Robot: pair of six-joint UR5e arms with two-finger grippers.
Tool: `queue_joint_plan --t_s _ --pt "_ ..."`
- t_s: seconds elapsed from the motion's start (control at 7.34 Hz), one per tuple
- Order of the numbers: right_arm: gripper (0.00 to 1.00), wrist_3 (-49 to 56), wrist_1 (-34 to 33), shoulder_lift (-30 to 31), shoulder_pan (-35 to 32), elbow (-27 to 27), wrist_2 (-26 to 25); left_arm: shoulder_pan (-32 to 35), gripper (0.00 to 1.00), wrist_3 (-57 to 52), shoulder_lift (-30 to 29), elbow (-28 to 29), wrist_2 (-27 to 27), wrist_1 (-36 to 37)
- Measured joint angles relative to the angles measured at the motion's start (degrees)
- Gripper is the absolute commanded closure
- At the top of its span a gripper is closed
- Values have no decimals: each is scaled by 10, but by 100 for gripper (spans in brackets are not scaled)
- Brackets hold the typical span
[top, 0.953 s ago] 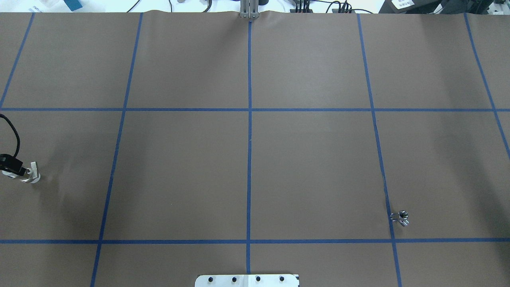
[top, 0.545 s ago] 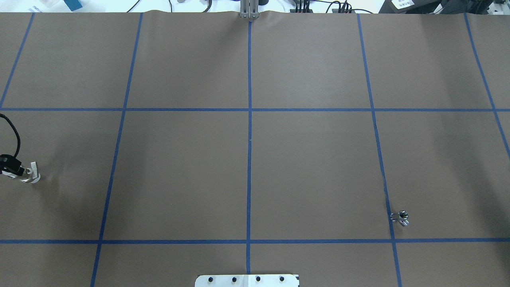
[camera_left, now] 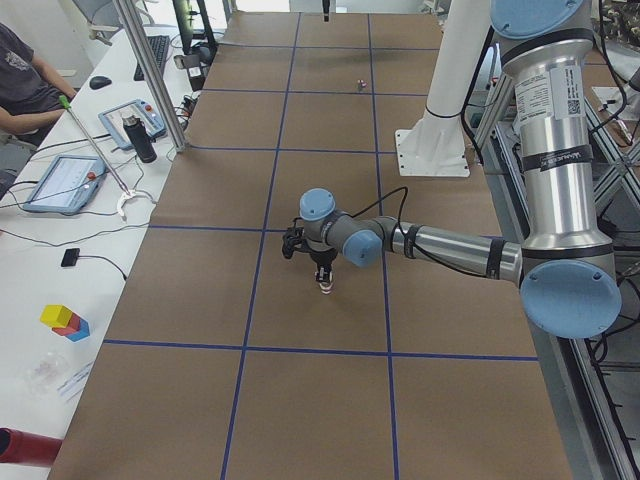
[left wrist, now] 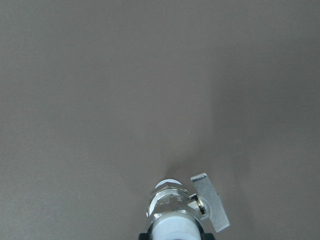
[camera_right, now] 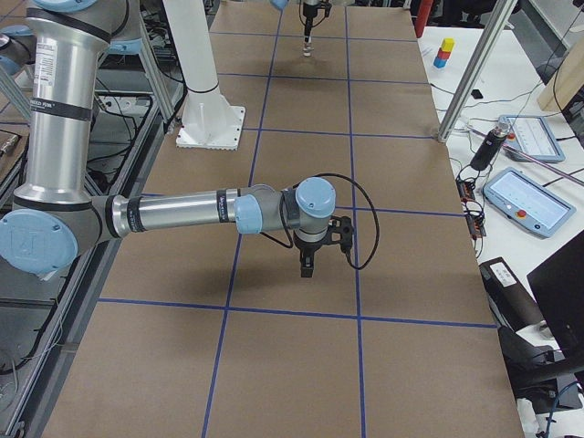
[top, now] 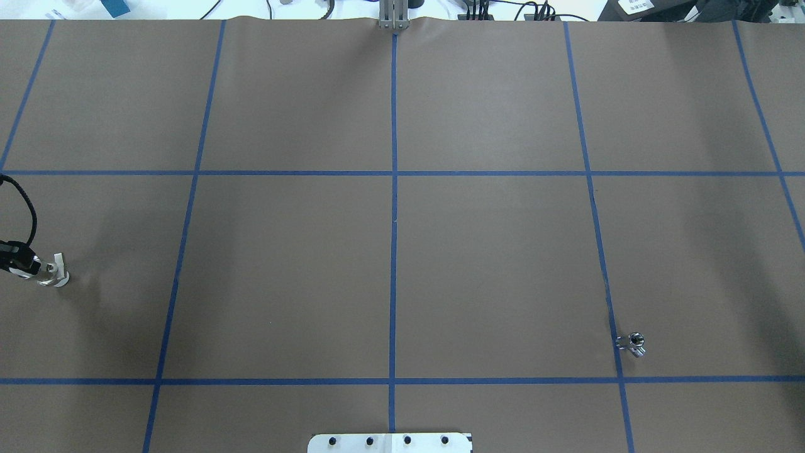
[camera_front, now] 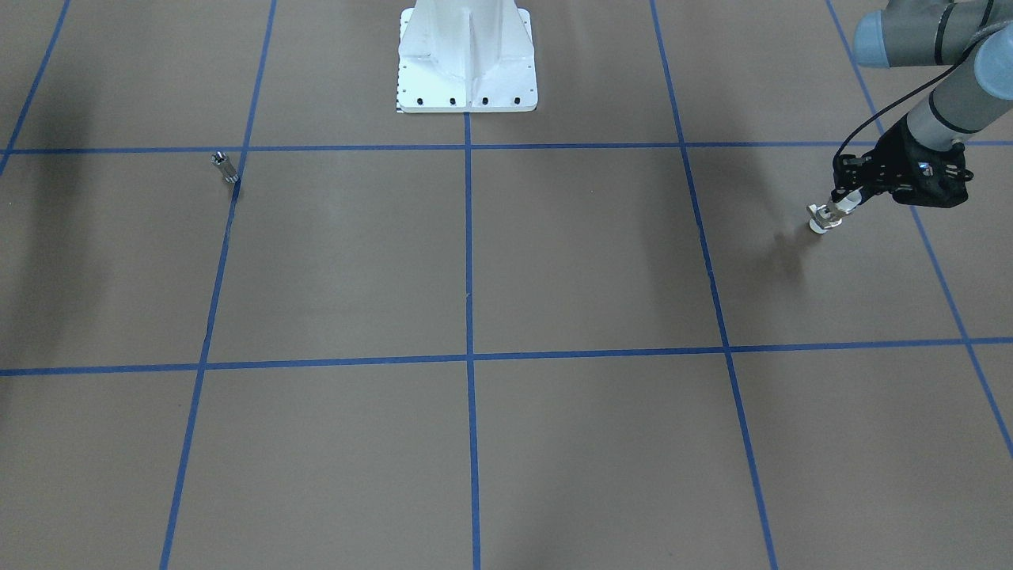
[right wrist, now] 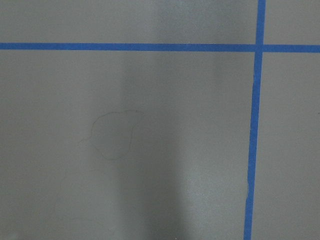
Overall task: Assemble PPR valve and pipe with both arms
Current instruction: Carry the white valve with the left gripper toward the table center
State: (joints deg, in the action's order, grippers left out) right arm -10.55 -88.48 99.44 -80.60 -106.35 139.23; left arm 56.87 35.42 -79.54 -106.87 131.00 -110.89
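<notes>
The PPR valve (top: 55,275) is white with a silvery middle and a flat side handle. My left gripper (top: 36,270) is shut on it at the table's far left edge and holds it low over the brown paper. It also shows in the front-facing view (camera_front: 823,216), the exterior left view (camera_left: 325,282) and the left wrist view (left wrist: 175,207). The pipe (top: 632,344), a small silvery stub, lies alone near a blue line on the right; it also shows in the front-facing view (camera_front: 225,168). My right gripper (camera_right: 307,266) shows only in the exterior right and left views, pointing down over bare paper; I cannot tell whether it is open.
The white bolted pedestal (camera_front: 467,55) stands at the robot's edge, mid-table. Blue tape lines divide the brown paper (top: 490,270) into squares. Tablets and a bottle (camera_left: 143,140) lie on the white bench beyond the far edge, beside an aluminium post (top: 394,16).
My left gripper has shifted slightly to the right and away from the robot with the valve. The pipe has not moved.
</notes>
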Motion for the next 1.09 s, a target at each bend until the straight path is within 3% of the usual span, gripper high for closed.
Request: queue_joint_plan --t_s 0.27,0.54,0.82,1.09 --pt "1 0 1 -1 0 0 0 1 100 53 -37 -41 44 44" --pt "1 0 0 -1 0 -1 2 -56 100 246 -153 -57 50 74" --pt "1 0 0 0 0 0 5 -165 100 412 -357 -17 -12 176" --pt "1 -1 0 0 0 1 5 -218 100 464 -541 100 -69 251"
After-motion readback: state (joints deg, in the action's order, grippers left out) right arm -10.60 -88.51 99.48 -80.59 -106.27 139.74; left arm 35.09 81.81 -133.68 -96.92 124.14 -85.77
